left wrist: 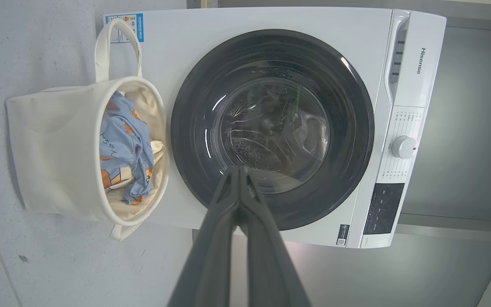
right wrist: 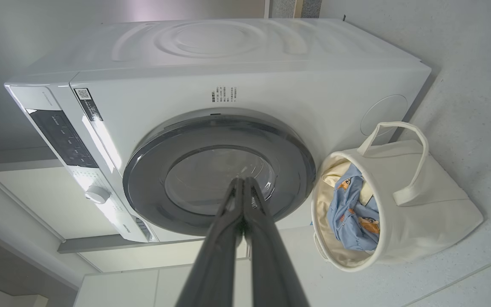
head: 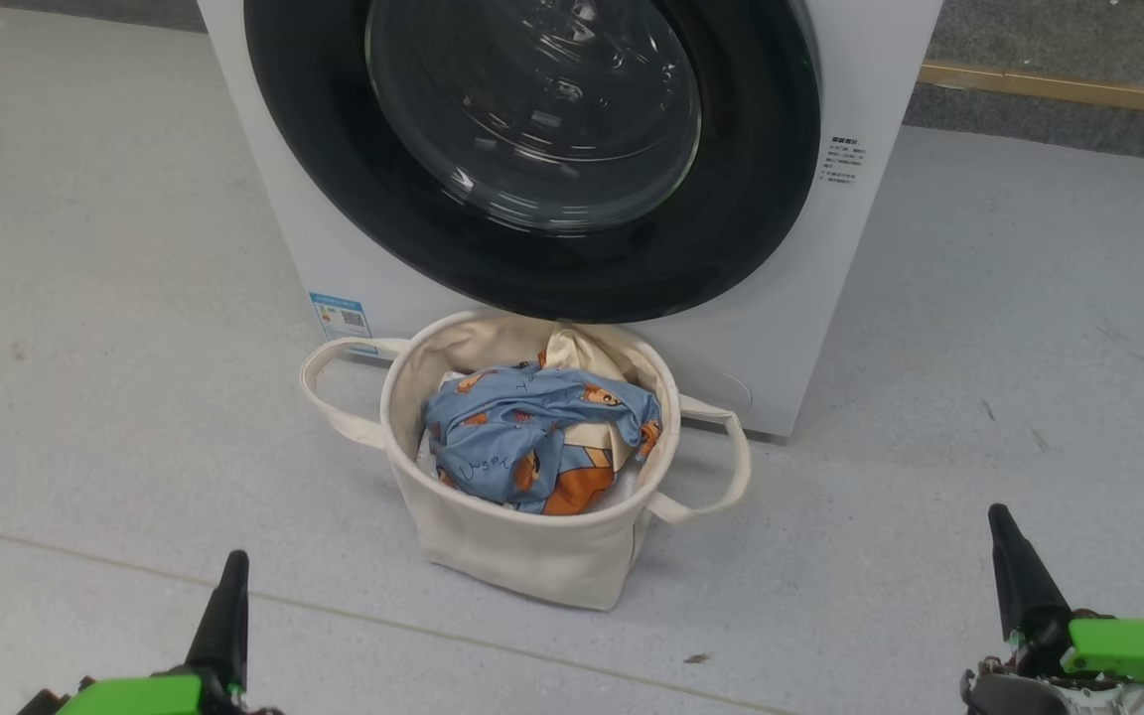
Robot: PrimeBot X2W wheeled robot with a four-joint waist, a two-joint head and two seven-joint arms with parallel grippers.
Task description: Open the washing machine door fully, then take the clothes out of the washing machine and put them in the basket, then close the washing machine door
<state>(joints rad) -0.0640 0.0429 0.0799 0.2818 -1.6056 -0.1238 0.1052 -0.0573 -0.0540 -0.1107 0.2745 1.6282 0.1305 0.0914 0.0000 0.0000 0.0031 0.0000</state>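
The white washing machine [head: 810, 298] stands ahead with its black-rimmed washing machine door [head: 532, 149] lying flat against the front, shut. Right before it sits the cream basket [head: 532, 536], and the clothes [head: 532, 437], light blue with orange bear prints plus cream cloth, lie inside it. My left gripper [head: 232, 566] is low at the left and my right gripper [head: 1001, 521] low at the right, both well back from the basket. Each wrist view shows its own gripper, left [left wrist: 239, 170] and right [right wrist: 242, 181], with fingers pressed together and nothing between them.
Grey speckled floor [head: 979, 417] surrounds the machine and basket, with a seam line crossing near my grippers. A dark strip with a yellow line [head: 1069, 89] runs behind the machine at the right. The control panel and dial [left wrist: 403, 147] sit on the machine's top part.
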